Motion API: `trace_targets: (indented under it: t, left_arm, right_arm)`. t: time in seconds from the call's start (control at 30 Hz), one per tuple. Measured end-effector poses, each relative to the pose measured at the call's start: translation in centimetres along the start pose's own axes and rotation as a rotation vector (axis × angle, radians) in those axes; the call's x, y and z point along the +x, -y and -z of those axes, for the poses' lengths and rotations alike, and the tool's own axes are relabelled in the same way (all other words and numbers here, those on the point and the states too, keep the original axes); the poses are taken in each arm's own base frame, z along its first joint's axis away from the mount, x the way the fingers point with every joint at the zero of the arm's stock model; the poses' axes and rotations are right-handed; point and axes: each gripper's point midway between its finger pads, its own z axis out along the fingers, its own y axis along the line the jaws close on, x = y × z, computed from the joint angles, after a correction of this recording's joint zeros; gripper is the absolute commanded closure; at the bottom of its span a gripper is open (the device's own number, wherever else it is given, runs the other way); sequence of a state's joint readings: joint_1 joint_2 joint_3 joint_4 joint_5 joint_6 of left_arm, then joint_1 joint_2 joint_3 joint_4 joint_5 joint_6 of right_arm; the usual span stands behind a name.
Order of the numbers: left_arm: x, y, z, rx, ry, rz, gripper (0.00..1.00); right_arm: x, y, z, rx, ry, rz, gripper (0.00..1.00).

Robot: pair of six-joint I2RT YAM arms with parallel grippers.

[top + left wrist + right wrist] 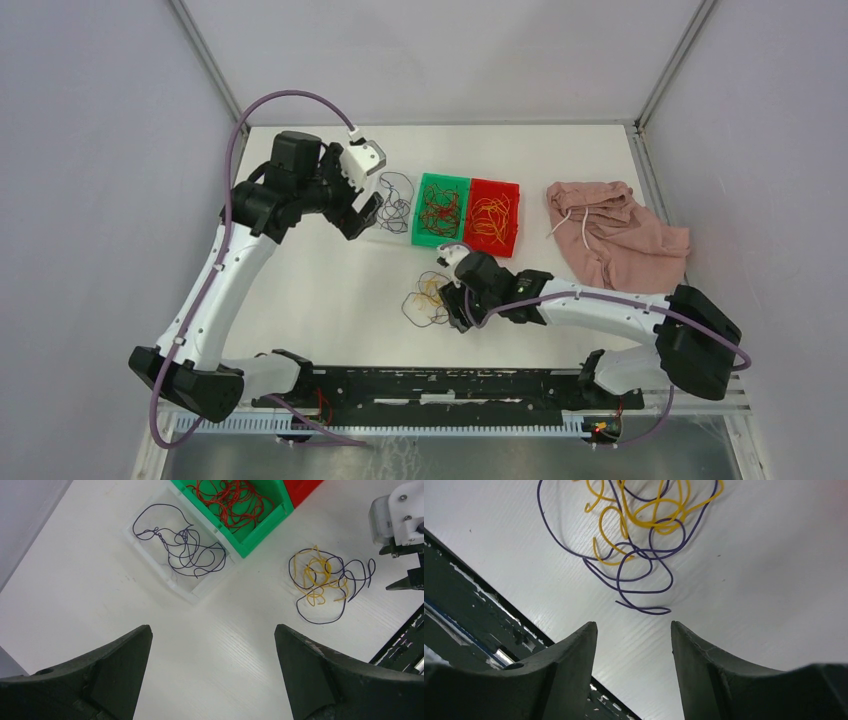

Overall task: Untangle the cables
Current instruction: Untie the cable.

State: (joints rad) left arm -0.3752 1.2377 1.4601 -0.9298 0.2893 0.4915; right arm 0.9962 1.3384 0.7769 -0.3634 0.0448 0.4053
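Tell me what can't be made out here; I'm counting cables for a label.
- Loose clump: cable count; strands overlap in the left wrist view, too small from the top, cut by the right wrist view's top edge.
- Red bin: its yellow cables blur together from the top; the left wrist view crops it.
- Pink cloth: folds hide anything beneath.

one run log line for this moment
left claw open, empty | right claw open, empty, facing tangled yellow and purple wire clump
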Motion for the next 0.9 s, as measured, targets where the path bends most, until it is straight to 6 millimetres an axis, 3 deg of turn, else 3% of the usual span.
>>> trace_targets:
  t: [0.2, 0.43, 0.53, 0.73, 0.9]
  left_arm:
    - [0.3, 0.5, -0.2, 0.024, -0.003, 0.0, 0.01]
    - [0.4, 1.8, -0.1, 0.095, 0.002, -0.019, 0.01]
    - [0.7, 2.5, 0.0, 0.129, -0.003, -0.015, 0.01]
    - [0.9, 2.8, 0.1, 0.142, -0.011, -0.013, 0.01]
    - [0.6, 3.0, 0.6, 0.145, 0.012, -0.026, 0.01]
  right_arm:
    - [1.3, -0.4, -2.2, -0.013, -0.033, 0.036, 0.39]
    - [0.3, 1.1, -2.9, 0.061, 0.007, 0.134, 0.42]
    - [0.3, 1.2, -3.9, 0.061, -0.011, 0.177, 0.55]
    - [1.2, 1.1, -5.2, 0.046, -0.052, 0.203, 0.97]
    - [-0.3, 0.6, -2.9, 0.034, -0.005, 0.184, 1.0]
